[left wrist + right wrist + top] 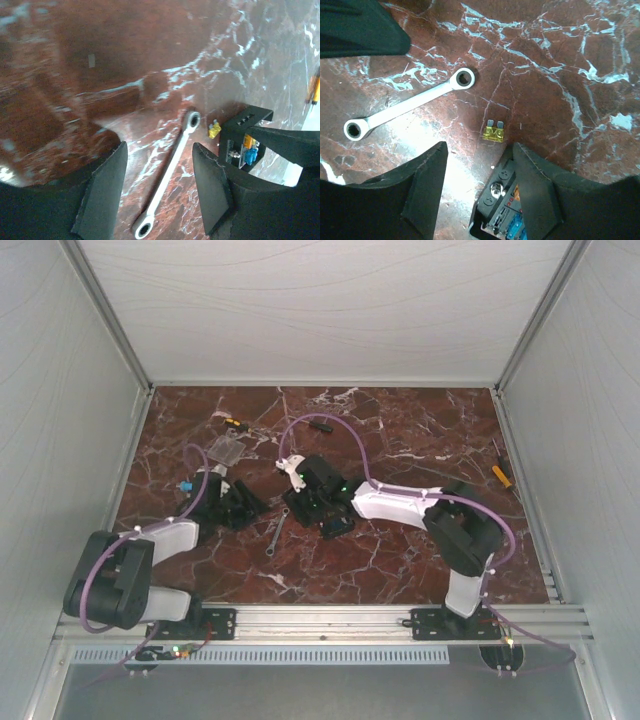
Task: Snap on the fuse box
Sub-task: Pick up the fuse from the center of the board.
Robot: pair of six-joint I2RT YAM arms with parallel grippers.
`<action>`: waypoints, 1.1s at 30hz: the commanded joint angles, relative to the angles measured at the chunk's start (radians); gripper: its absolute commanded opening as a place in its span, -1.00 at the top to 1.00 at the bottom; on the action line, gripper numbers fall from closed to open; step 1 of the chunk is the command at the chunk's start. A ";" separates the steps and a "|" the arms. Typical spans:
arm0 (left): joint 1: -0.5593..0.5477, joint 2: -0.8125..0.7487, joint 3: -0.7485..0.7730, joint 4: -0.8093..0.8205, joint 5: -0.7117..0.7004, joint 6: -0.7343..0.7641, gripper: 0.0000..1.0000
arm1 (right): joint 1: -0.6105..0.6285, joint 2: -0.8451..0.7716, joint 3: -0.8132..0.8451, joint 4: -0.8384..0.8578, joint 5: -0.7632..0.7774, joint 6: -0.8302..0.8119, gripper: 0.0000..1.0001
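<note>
The fuse box (501, 210) is a small black box with orange and blue fuses showing inside. It sits on the marble table at the middle (336, 523). My right gripper (480, 146) hangs open just over it. Its right finger (540, 195) covers part of the box and the left finger stands well clear. In the left wrist view the fuse box (243, 141) lies to the right of my left gripper (159, 147), which is open and empty above a white wrench (172, 172). A loose yellow fuse (494, 131) lies beside the box.
The wrench (275, 533) lies between the two grippers. A flat clear cover (228, 450) rests behind the left gripper (250, 502). Screwdrivers lie at the back left (232, 423), the back middle (320, 425) and the right edge (500, 475). White walls enclose the table.
</note>
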 commanded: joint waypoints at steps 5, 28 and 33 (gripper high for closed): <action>0.044 -0.034 -0.017 0.094 0.056 -0.047 -0.25 | 0.009 0.101 0.095 -0.090 0.050 0.023 0.05; 0.000 -0.078 0.009 0.049 0.014 0.010 -0.43 | 0.026 0.023 0.046 -0.124 0.039 0.056 0.10; -0.145 -0.079 0.112 -0.065 -0.120 0.084 -0.26 | -0.025 -0.184 -0.047 -0.065 0.028 0.082 -0.07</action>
